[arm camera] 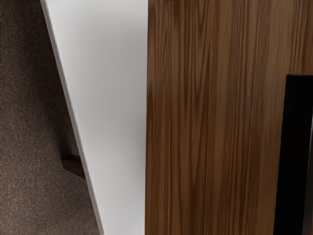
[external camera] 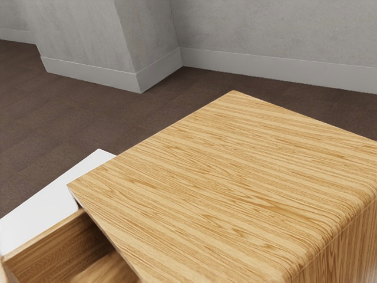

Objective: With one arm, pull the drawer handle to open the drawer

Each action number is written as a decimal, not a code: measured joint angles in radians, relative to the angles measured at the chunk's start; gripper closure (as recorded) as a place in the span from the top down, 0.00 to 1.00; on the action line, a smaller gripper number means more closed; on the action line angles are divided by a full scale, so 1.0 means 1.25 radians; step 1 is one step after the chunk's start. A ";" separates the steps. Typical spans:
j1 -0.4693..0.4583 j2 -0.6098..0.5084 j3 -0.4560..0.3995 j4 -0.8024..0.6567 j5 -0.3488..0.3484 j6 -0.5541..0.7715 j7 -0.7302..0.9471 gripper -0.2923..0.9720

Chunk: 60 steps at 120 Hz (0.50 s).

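Exterior view: drawer [external camera: 54, 250] juts open from the cabinet [external camera: 235, 183]; fingers' spread, I cannot tell.

Cabinet [external camera: 235, 177], drawer [external camera: 53, 253]: lt oak grain. Slab [external camera: 41, 206] white. Floor [external camera: 70, 106] dk brown. Wall [external camera: 265, 23] grey.

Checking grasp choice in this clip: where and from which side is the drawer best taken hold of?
At its front, coming from the exterior view's lower left: the drawer already juts out of the cabinet that way, so a pull along that line suits. The black bar against the wood panel may be its handle; I cannot tell.
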 joint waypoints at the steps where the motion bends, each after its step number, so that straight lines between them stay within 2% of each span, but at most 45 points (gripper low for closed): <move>1: 0.000 0.000 0.000 0.000 0.000 -0.001 0.000 0.76; 12: -0.003 -0.005 0.002 0.005 0.003 -0.015 -0.003 0.76; 20: -0.004 -0.013 0.004 0.051 0.018 -0.034 -0.004 0.76; 39: 0.005 -0.030 0.037 0.344 0.109 -0.139 -0.007 0.76; 46: 0.018 0.036 0.100 0.464 0.147 -0.172 -0.006 0.76; 60: 0.031 0.311 0.213 0.687 0.259 -0.202 -0.007 0.76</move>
